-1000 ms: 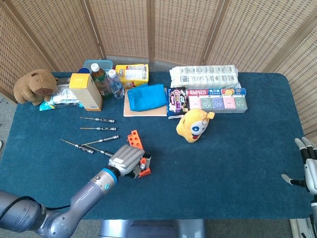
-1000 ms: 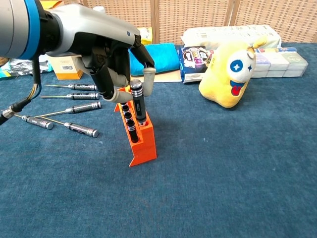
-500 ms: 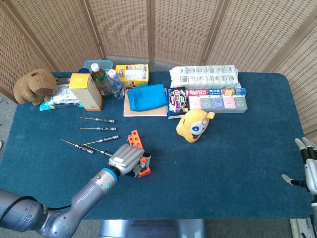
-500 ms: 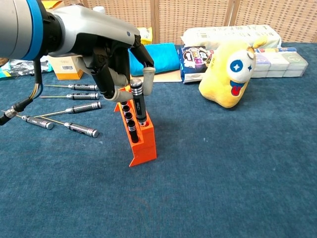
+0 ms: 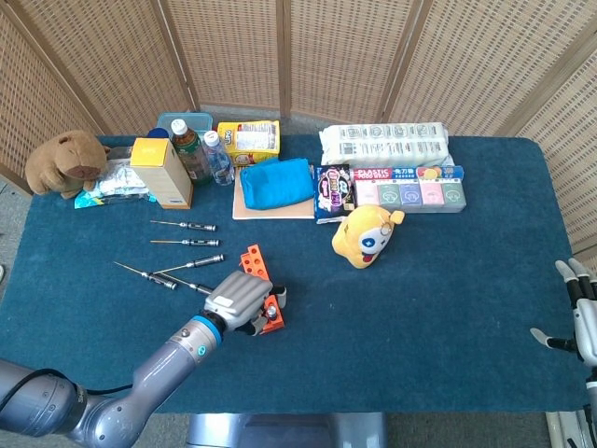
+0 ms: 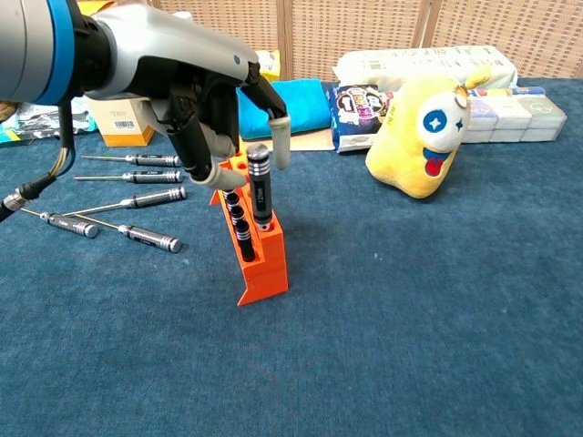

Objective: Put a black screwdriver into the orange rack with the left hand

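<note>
Carpet-blue table cloth [image 6: 410,346] lies bare nearest us in the chest view. Just beyond it stands the orange rack [image 6: 258,259], and we see a black screwdriver [image 6: 260,185] upright in its front slot, handle up, leaning slightly. Our left hand [image 6: 211,123] hovers at about eleven o'clock from that handle, fingers spread and apart from it, gripping nothing as far as we can tell. We judge the insertion done; what is left is to draw the hand clear, and perhaps check that the tool sits fully down.

At nine o'clock from the rack, five spare screwdrivers [image 6: 137,198] lie flat on the cloth. At two o'clock sits a yellow plush toy [image 6: 422,137]. Farther back are a blue pouch [image 5: 276,182] and boxes.

Our right hand [image 5: 582,317] hovers at the table's far right edge in the head view, fingers spread, holding nothing.
</note>
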